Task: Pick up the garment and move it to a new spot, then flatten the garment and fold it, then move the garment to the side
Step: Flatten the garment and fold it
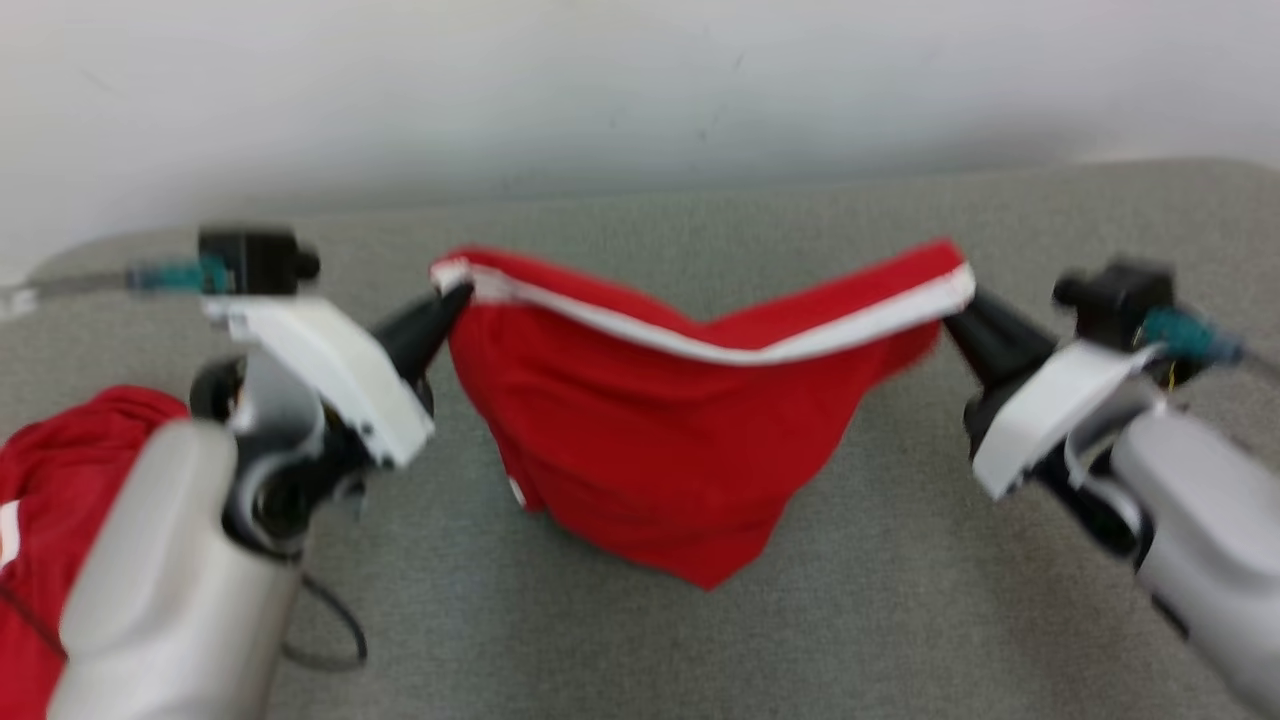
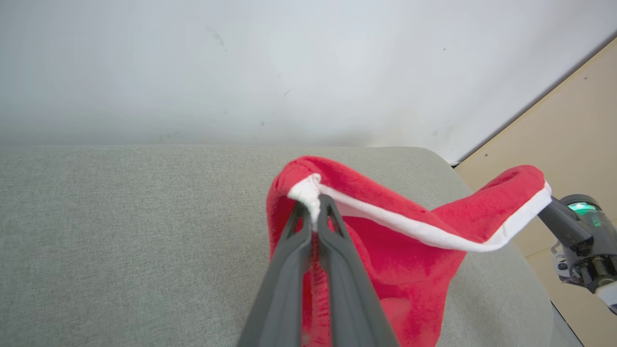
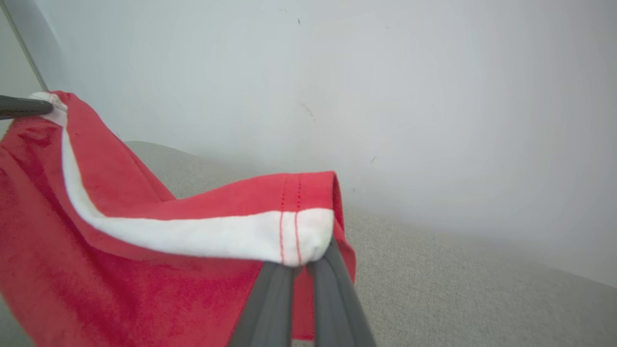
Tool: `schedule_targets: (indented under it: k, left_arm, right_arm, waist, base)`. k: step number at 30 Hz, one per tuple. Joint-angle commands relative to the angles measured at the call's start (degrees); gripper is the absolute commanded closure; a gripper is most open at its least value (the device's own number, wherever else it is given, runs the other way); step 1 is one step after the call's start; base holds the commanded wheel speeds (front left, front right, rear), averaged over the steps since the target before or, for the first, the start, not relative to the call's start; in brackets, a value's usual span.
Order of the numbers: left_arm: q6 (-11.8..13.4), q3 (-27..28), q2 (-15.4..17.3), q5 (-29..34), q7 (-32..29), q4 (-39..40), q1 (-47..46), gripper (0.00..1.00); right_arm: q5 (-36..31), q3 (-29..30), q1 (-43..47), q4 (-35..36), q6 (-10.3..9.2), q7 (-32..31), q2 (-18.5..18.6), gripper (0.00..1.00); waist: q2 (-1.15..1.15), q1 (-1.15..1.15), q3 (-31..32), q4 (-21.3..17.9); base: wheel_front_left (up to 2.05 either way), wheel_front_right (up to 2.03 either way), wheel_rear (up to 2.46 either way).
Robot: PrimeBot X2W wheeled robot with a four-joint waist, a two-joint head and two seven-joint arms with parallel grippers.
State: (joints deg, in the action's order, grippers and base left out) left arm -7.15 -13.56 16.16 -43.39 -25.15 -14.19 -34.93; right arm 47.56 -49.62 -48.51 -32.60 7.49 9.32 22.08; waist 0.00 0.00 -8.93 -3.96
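Note:
A red garment [image 1: 660, 450] with a white trimmed edge hangs in the air over the grey table [image 1: 900, 600], stretched between both grippers. My left gripper [image 1: 455, 295] is shut on the garment's left corner, and the left wrist view shows that gripper [image 2: 314, 208] pinching the white trim of the garment [image 2: 409, 260]. My right gripper [image 1: 958, 312] is shut on the right corner; in the right wrist view its tips [image 3: 301, 260] clamp the white band of the garment [image 3: 120, 270]. The lowest point of the cloth hangs close to the table.
A second red cloth [image 1: 40, 520] lies at the table's near left, partly behind my left forearm. A white wall [image 1: 640, 90] runs behind the table. In the left wrist view the table's rounded right end [image 2: 506, 250] gives way to a beige wall panel.

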Motion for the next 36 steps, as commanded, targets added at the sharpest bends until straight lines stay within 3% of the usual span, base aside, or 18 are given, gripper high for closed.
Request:
schedule_targets:
  k: [1,6,12,23,30,36]
  left_arm:
    - [-0.3,0.0,0.1,-0.6,-0.7,-0.7,-1.9,1.00]
    - [-0.3,-0.7,0.2,-1.3,-4.1,-7.2,-15.8,1.00]
    - [-0.3,-2.5,0.7,-0.8,-4.0,-15.9,-31.8,1.00]
    - [-0.3,-10.4,1.4,0.4,0.8,-26.0,-53.5,1.00]
    - [-0.3,-14.9,0.1,-2.0,4.1,-31.2,-57.2,1.00]
    - [-0.3,-22.8,2.5,-5.4,2.2,-29.8,-52.4,1.00]
  right_arm:
    - [1.4,0.0,-1.6,0.3,0.00,-0.7,0.6,1.00]
    - [8.5,0.6,-12.1,0.1,0.00,-7.0,2.9,1.00]
    - [15.0,1.8,-24.5,-3.3,0.00,-12.3,4.3,1.00]
    - [14.9,4.6,-43.9,-11.0,-0.05,-7.2,5.3,1.00]
    - [14.3,1.4,-47.2,-12.3,-0.05,-7.7,4.8,1.00]
    - [14.9,-5.4,-41.1,-10.4,-0.04,-10.6,6.2,1.00]
  waist:
    - [0.00,0.00,-2.4,-0.4]
    - [0.00,0.00,-8.0,-0.7]
    - [0.00,0.00,-14.1,-1.7]
    - [0.00,0.00,-20.8,-2.4]
    - [0.00,0.00,-20.7,-3.0]
    - [0.00,0.00,-18.8,-3.4]
  base:
    - [0.00,0.00,0.00]
    - [0.00,0.00,0.00]
    - [0.00,0.00,0.00]
    - [0.00,0.00,0.00]
    - [0.00,0.00,0.00]
    - [0.00,0.00,0.00]
